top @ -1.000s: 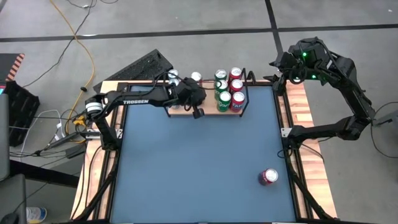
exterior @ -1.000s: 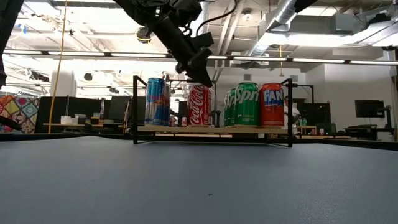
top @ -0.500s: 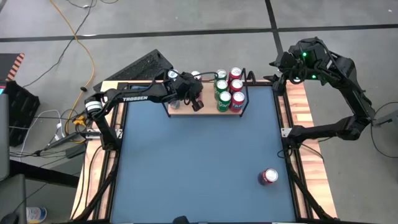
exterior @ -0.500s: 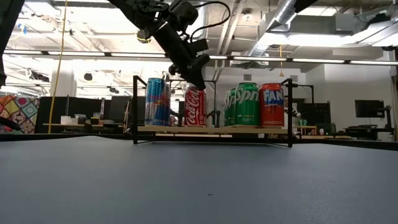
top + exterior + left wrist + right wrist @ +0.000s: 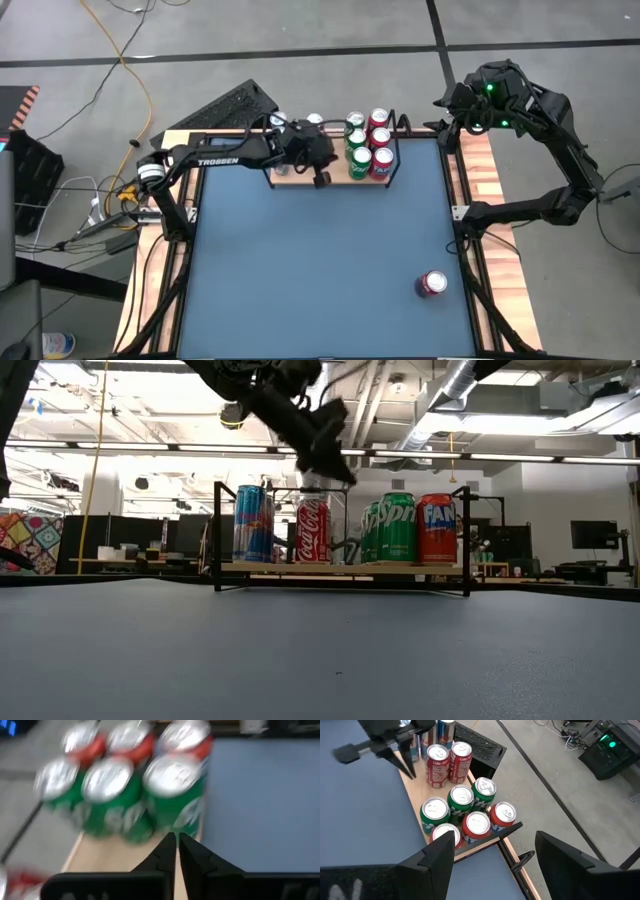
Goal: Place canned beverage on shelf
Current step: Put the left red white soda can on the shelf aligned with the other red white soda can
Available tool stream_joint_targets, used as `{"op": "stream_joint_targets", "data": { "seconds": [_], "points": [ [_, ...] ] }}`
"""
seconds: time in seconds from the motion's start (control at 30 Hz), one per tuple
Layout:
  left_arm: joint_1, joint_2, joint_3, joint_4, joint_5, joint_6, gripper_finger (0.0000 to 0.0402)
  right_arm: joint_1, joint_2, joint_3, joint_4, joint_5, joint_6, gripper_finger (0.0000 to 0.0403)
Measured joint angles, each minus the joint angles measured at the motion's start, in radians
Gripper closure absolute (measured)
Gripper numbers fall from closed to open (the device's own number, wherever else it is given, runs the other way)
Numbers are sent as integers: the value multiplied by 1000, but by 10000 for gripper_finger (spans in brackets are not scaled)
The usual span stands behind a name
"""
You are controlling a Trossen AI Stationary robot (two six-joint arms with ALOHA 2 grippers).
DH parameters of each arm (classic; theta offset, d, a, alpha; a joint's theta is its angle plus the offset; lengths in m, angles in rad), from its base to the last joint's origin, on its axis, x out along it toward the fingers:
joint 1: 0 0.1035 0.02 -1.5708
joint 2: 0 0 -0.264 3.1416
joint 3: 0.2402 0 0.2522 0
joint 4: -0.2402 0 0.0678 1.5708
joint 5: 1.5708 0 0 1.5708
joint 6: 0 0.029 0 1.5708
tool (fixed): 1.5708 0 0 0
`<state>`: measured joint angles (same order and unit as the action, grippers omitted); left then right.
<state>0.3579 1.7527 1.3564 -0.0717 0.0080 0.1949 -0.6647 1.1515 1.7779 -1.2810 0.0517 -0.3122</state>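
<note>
The shelf, a light-wood board with black wire ends, stands at the table's far edge and holds several upright cans: green and red ones at its right end, a blue can and a Coca-Cola can further left. A red can stands upright on the blue table top, near right. My left gripper hovers shut and empty over the shelf's near edge, just left of the green cans. My right gripper waits open and empty past the far right corner.
A black box lies behind the table's far left edge. The wooden rim runs round the blue top. Bare board shows on the shelf between the Coca-Cola can and the green cans.
My left gripper dipped toward the shelf's far side beside the Coca-Cola can, then drew back toward the near edge and rose above the can tops, shifting a little right. The Coca-Cola can has shifted a little back and to the left; the other cans have stayed in place.
</note>
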Motion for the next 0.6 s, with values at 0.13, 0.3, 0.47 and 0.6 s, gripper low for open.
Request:
{"op": "stream_joint_targets", "data": {
  "seconds": [0.13, 0.3, 0.47, 0.6],
  "points": [
    [-29, 0, 51, 44, 38, 117, 347, 0, -1, 0, -20, -1, 0, 143],
    [-48, 0, 142, 27, -13, 170, 279, 11, -2, 0, -106, -29, 8, 143],
    [-55, 0, 294, -136, -47, 190, 228, 57, -2, 0, -201, -111, 86, 143],
    [-60, 0, 449, -331, -46, 213, 207, 142, -2, 0, -285, -109, 191, 143]
  ]
}}
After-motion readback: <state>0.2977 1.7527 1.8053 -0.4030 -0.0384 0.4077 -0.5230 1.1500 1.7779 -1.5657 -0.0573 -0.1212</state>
